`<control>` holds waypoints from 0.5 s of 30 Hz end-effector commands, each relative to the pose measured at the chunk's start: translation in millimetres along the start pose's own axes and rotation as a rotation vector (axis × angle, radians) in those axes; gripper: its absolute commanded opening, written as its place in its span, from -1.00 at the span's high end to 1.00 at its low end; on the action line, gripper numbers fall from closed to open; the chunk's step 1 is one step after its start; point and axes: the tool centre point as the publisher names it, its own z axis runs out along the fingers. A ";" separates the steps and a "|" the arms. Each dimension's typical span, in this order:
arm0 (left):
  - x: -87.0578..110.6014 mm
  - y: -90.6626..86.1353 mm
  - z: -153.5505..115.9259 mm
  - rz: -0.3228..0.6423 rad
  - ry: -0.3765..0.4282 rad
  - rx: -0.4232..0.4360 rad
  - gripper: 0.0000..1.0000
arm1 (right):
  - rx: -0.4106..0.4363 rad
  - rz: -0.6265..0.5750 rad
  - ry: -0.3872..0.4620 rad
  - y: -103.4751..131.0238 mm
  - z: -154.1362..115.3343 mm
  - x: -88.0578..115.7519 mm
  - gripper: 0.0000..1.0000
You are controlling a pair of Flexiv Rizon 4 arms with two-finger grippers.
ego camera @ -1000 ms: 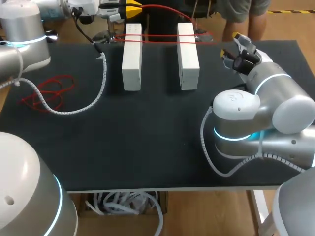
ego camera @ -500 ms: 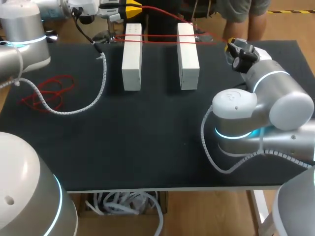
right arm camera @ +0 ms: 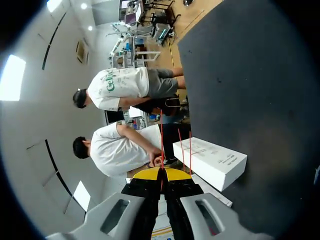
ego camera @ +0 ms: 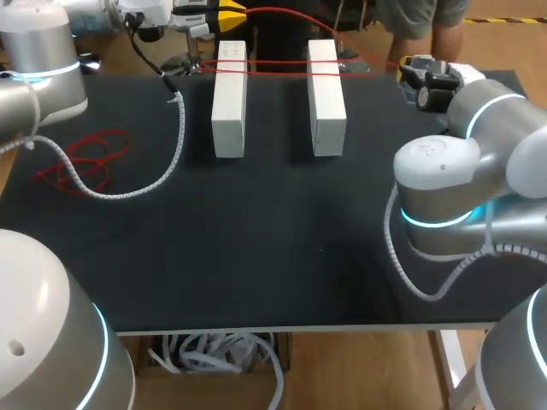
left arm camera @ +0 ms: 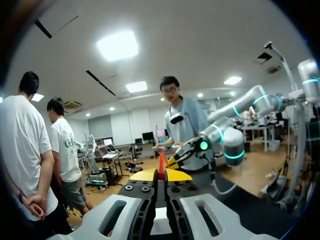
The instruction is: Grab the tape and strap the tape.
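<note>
Both pairs of jaws are clenched on the thin red tape (ego camera: 278, 62). The left gripper (left arm camera: 160, 174) and the right gripper (right arm camera: 161, 174) each pinch it between yellow tips. The tape is stretched across the far ends of a white rectangular box (ego camera: 229, 98) and a second white box (ego camera: 326, 96) on the black table (ego camera: 256, 239).

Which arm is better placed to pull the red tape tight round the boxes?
Probably right: the right gripper is shut on the tape past the right box, in line with the loop. The left gripper grips a strand beyond the left box.
</note>
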 end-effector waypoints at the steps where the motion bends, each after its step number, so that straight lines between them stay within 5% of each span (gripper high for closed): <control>1: 0.9 0.1 -0.1 0.001 -0.001 0.000 1.00 | 0.020 -0.003 -0.074 4.6 -3.2 4.9 1.00; 11: 0.9 0.1 -0.1 0.001 -0.001 0.000 1.00 | 0.020 -0.003 -0.074 4.6 -3.2 4.9 1.00; 15: -3.6 18.4 3.3 -0.328 0.045 -0.311 1.00 | 0.020 -0.003 -0.074 4.6 -3.2 4.9 1.00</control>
